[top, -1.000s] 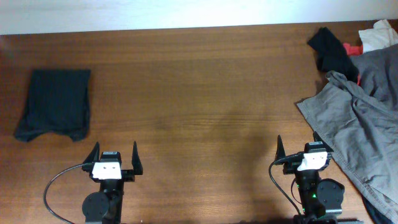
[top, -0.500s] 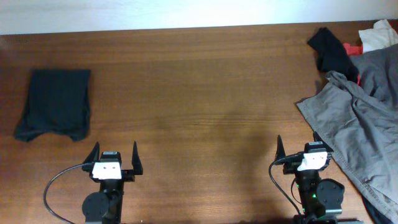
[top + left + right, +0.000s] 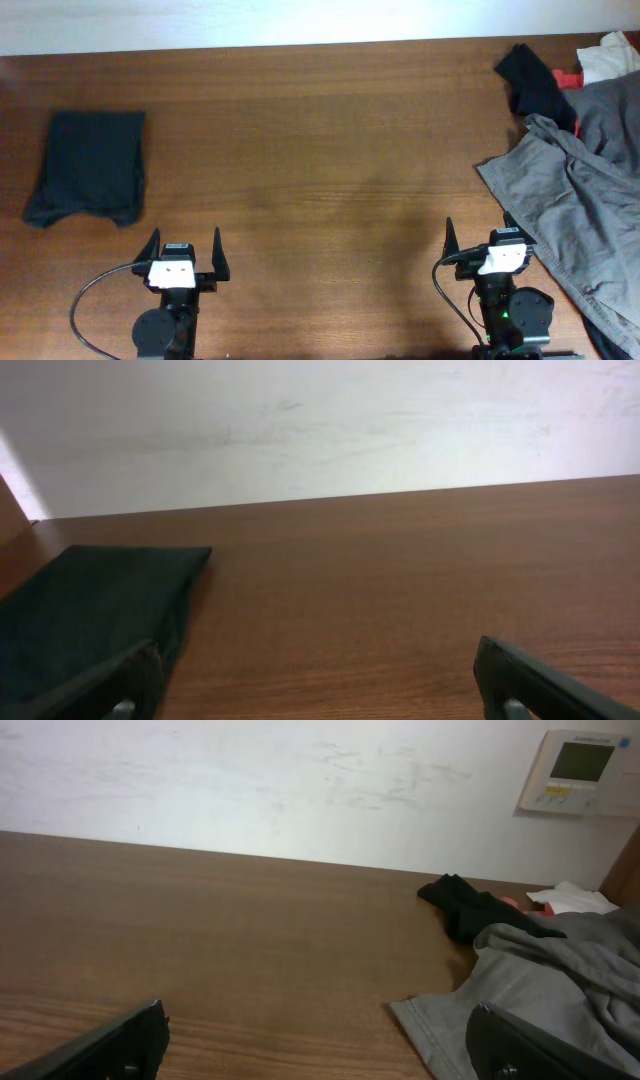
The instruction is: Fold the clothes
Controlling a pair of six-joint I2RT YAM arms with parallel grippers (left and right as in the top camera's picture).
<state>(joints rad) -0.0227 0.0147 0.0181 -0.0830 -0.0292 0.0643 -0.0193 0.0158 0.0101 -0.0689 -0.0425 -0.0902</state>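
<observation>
At your far left the dark garment (image 3: 88, 165) lies flat on the table (image 3: 330, 150) as a neat rectangle, seemingly already folded and set aside there, out of the working middle. Your left gripper (image 3: 185, 238) sits at the near edge, well short of it, fingers spread wide and holding nothing, which I'd judge a parked pose. Further right, your right gripper (image 3: 480, 235) rests likewise, fingers released and empty, just beside the hem of the grey garment (image 3: 585, 200), which sprawls unfolded over the right end. Beyond it a black cloth (image 3: 530, 75), a red scrap (image 3: 568, 76) and a white cloth (image 3: 610, 55) are heaped at the far corner, likely waiting
</observation>
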